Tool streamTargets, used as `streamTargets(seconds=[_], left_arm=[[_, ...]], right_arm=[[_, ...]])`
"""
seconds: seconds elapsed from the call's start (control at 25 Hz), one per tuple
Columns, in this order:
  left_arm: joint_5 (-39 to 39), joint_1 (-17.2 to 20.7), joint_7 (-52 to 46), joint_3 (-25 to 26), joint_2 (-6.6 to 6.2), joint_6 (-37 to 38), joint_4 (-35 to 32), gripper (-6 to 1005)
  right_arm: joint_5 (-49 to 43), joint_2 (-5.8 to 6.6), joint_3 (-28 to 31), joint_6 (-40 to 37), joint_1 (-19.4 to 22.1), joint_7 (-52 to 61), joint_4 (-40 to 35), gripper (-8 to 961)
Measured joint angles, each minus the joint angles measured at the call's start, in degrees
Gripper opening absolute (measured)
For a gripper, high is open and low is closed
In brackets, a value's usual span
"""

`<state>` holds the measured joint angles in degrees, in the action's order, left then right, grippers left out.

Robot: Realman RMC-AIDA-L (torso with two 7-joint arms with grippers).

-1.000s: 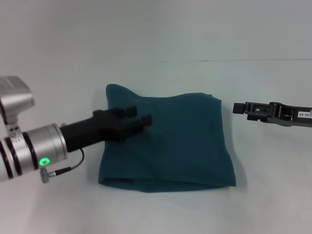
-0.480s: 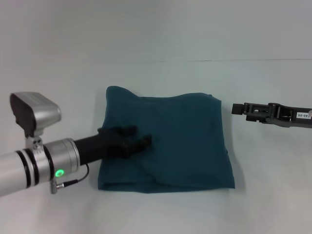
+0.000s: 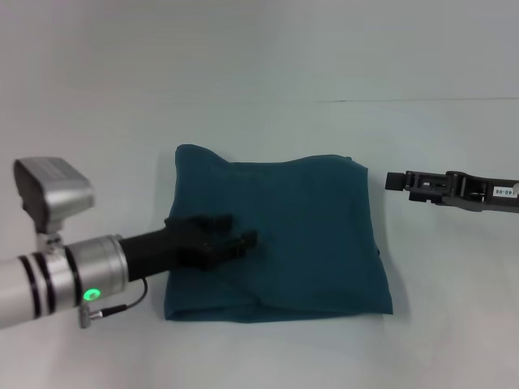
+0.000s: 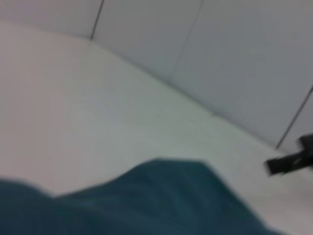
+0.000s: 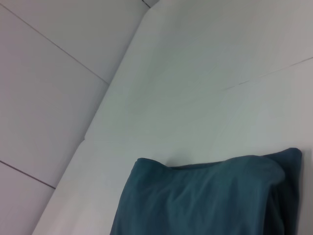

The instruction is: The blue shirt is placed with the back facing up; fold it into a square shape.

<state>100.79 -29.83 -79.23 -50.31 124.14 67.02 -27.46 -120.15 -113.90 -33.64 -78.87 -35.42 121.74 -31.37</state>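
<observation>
One blue shirt [image 3: 280,239], folded roughly square, lies mid-surface on the white surface [image 3: 259,130], white walls behind. Of two grippers, the left gripper [image 3: 235,239] rests on the shirt's near-left part with fingers slightly parted, holding nothing. The right gripper [image 3: 395,181] hovers just right of the shirt; its fingers are open.

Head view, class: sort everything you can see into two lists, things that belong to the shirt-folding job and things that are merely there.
Part of the job:
- blue shirt, folded to a rough square on the table
- left gripper, resting on the shirt's left part
- right gripper, off the shirt's right edge, clear of the cloth

Merely there:
- white table
- wall behind
</observation>
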Motion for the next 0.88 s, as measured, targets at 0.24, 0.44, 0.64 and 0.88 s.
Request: streamTargets(seconds=[0.24, 0.44, 0.64, 0.88], left_arm=[[0.02, 2.65, -1.62, 3.16, -0.13, 8.94, -4.92, 593], [0.03, 4.95, -3.52, 3.75, -0.25, 11.27, -7.09, 592], [0.41, 6.86, -6.77, 3.79, -0.21, 11.72, -8.55, 591], [3.7, 9.25, -11.77, 7.35, -0.12, 12.29, -10.62, 590]], right_arm=[[0.0, 0.17, -0.03, -0.13, 0.01, -0.02, -0.04, 915], [0.0, 0.46, 0.05, -0.08, 0.09, -0.02, 0.08, 916], [-0.02, 0.57, 0.1, -0.02, 0.09, -0.02, -0.01, 915], [-0.02, 0.77, 0.11, -0.27, 0.1, -0.02, -0.35, 915]])
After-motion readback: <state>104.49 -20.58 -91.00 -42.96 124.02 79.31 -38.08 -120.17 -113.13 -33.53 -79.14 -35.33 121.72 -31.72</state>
